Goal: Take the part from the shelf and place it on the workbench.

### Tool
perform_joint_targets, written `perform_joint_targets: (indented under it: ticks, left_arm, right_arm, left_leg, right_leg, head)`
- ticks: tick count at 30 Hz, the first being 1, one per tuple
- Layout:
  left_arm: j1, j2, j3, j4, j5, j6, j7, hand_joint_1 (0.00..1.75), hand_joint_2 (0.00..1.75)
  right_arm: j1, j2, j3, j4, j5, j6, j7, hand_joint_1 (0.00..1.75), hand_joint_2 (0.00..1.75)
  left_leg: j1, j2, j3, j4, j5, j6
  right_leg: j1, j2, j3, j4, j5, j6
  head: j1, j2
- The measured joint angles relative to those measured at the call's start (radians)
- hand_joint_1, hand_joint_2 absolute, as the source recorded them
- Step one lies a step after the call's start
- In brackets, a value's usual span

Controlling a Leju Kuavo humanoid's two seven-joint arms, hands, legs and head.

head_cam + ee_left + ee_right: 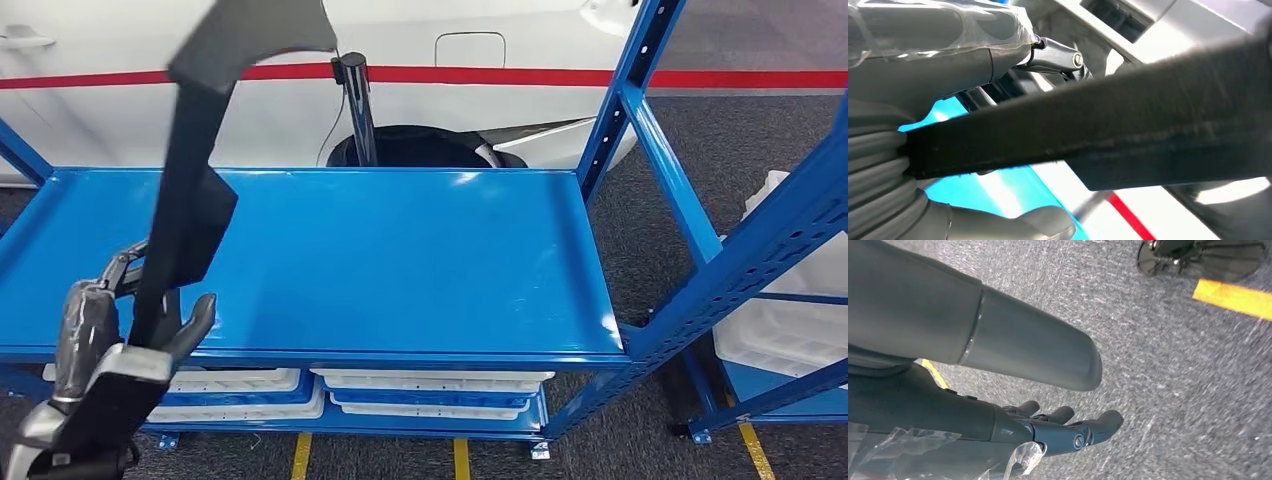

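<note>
A long black part [190, 180] with a wide flared top stands upright over the left end of the blue shelf's top board [400, 260]. My left hand [115, 325] grips its lower end at the shelf's front edge, thumb on one side and fingers on the other. In the left wrist view the part [1128, 125] runs as a dark bar across my left hand [928, 65]. My right hand [1013, 425] hangs over grey carpet, fingers stretched out and holding nothing.
A white car with a red barrier belt stretched in front of it stands behind the shelf, and a black post [358, 110] rises at the back edge. White trays [430, 395] lie on the lower board. A second blue rack [760, 250] with white trays stands at the right. Yellow floor marks [460, 460] lie below.
</note>
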Motion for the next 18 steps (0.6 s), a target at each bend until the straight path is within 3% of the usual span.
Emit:
perform_joint_targets:
  ticks: [2, 5, 6, 7, 8, 10, 11, 13, 16, 18]
  left_arm:
    - [0.044, -0.010, 0.023, -0.037, 0.078, 0.019, -0.061, 1.75, 1.75]
    - [0.100, -0.026, 0.053, -0.059, 0.209, 0.042, -0.161, 1.75, 1.75]
    - [0.123, -0.034, 0.058, -0.058, 0.272, 0.048, -0.202, 1.75, 1.75]
    - [0.147, -0.042, 0.062, -0.054, 0.337, 0.053, -0.245, 1.75, 1.75]
    - [0.168, -0.051, 0.064, -0.048, 0.406, 0.055, -0.290, 1.75, 1.75]
    - [0.197, -0.069, 0.070, -0.026, 0.516, 0.057, -0.372, 1.75, 1.75]
    - [0.208, -0.077, 0.073, -0.013, 0.567, 0.054, -0.413, 1.75, 1.75]
    - [0.228, -0.097, 0.078, 0.021, 0.667, 0.042, -0.495, 1.75, 1.75]
    - [0.252, -0.133, 0.080, 0.083, 0.766, 0.017, -0.582, 1.75, 1.75]
    - [0.253, -0.156, 0.080, 0.119, 0.785, 0.004, -0.608, 1.75, 1.75]
  right_arm:
    - [0.000, 0.001, -0.006, 0.000, -0.001, -0.003, 0.002, 0.00, 0.00]
    - [0.000, -0.001, -0.011, 0.000, -0.002, -0.008, 0.001, 0.00, 0.00]
    - [0.000, -0.001, -0.012, 0.000, -0.003, -0.010, 0.000, 0.00, 0.00]
    - [0.000, -0.001, -0.013, 0.000, -0.003, -0.011, -0.001, 0.00, 0.00]
    - [0.000, 0.000, -0.014, 0.000, -0.003, -0.012, -0.002, 0.00, 0.00]
    - [-0.001, 0.003, -0.015, 0.000, -0.003, -0.015, -0.004, 0.00, 0.00]
    - [-0.001, 0.005, -0.016, 0.000, -0.003, -0.017, -0.004, 0.00, 0.00]
    - [-0.002, 0.006, -0.018, 0.000, -0.003, -0.019, -0.005, 0.00, 0.00]
    - [-0.003, 0.009, -0.019, 0.000, -0.006, -0.021, -0.005, 0.00, 0.00]
    - [-0.003, 0.010, -0.019, 0.000, -0.010, -0.023, -0.005, 0.00, 0.00]
  left_leg:
    - [0.003, 0.000, -0.018, 0.044, -0.029, -0.013]
    - [0.018, -0.001, -0.103, 0.218, -0.102, -0.035]
    - [0.024, 0.000, -0.124, 0.256, -0.106, -0.039]
    - [0.028, 0.000, -0.131, 0.260, -0.094, -0.043]
    - [0.032, 0.000, -0.120, 0.227, -0.067, -0.046]
    - [0.036, 0.000, -0.067, 0.099, -0.002, -0.048]
    - [0.034, -0.001, -0.043, 0.045, 0.017, -0.047]
    - [0.028, -0.003, -0.023, 0.000, 0.024, -0.038]
    - [0.027, -0.003, -0.020, -0.011, 0.030, -0.017]
    - [0.031, -0.002, -0.016, -0.017, 0.033, -0.002]
  right_leg:
    - [-0.007, 0.001, 0.005, -0.006, 0.001, -0.004]
    - [-0.012, 0.003, 0.009, -0.008, -0.002, -0.009]
    - [-0.013, 0.005, 0.011, -0.008, -0.003, -0.009]
    - [-0.014, 0.008, 0.013, -0.008, -0.005, -0.008]
    - [-0.017, 0.011, 0.016, -0.008, -0.007, -0.006]
    - [-0.020, 0.014, 0.024, -0.008, -0.013, 0.003]
    - [-0.020, 0.015, 0.026, -0.007, -0.016, 0.009]
    - [-0.019, 0.015, 0.028, -0.011, -0.017, 0.021]
    - [-0.019, 0.013, 0.030, -0.014, -0.022, 0.039]
    - [-0.018, 0.009, 0.000, 0.052, -0.062, 0.045]
  head:
    - [-0.002, 0.000]
    - [-0.005, 0.000]
    - [-0.005, 0.000]
    - [-0.005, 0.000]
    - [-0.005, 0.000]
    - [-0.005, 0.000]
    - [-0.006, 0.000]
    - [-0.006, 0.000]
    - [-0.005, 0.000]
    - [-0.004, 0.000]
